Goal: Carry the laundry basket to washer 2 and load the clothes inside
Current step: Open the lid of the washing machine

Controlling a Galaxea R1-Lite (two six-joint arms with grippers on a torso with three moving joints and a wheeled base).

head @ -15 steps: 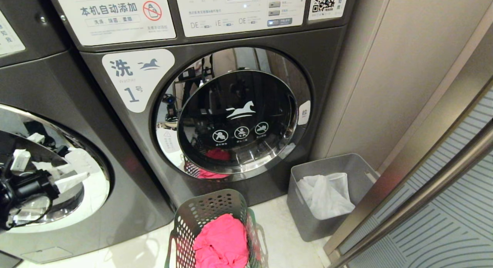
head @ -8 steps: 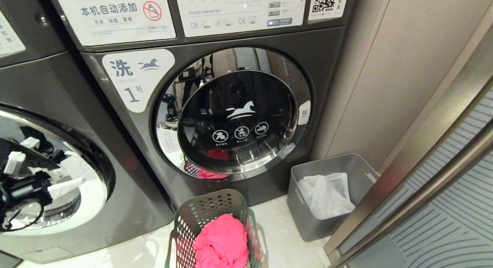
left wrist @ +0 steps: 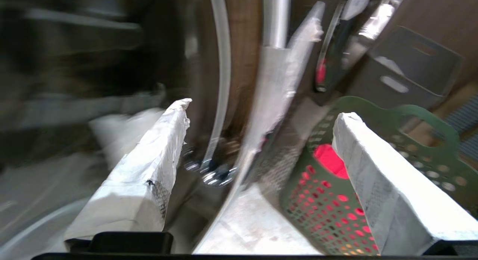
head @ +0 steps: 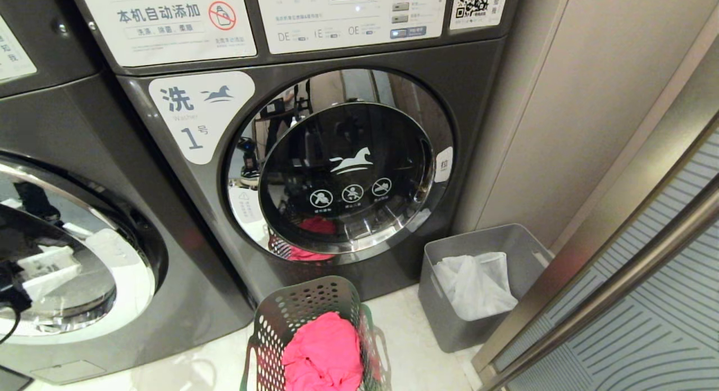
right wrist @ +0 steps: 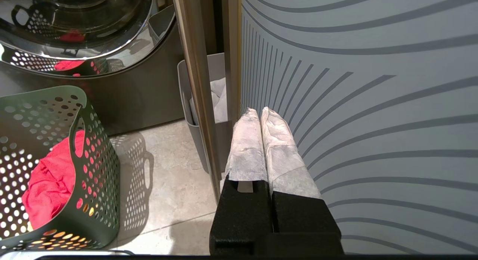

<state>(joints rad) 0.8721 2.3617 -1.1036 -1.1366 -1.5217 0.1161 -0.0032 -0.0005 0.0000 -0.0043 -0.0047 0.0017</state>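
At the bottom centre of the head view stands the green laundry basket (head: 314,335) on the pale floor (head: 410,335), the pink clothes (head: 323,354) heaped inside it; nothing is loaded yet. Its lower part runs off the bottom edge of the frame, so I cannot see how full it is.

My right gripper (right wrist: 260,116) shows only in its own wrist view, fingers pressed together and holding nothing, parked beside the striped sliding panel (right wrist: 354,103) on the right.

My left gripper (left wrist: 261,114) has its fingers wide apart and empty. In its wrist view the basket sits by one finger and a chrome door rim (left wrist: 224,84) crosses the middle. In the head view part of that arm shows at the far left edge.

Just beyond the basket, centre frame, is the washer labelled 1 (head: 185,116), door shut. The washer at the left edge (head: 73,250) is presumably number 2, though its label is cut off; its door looks ajar, judging by the dark gap along the rim.

To do this step well, I should catch the door edge squarely, swing it fully clear, and keep the cable away from the hinge before reaching for the clothes.

At lower right a grey bin (head: 432,267) with a white bag (head: 474,284) stands against the wall.
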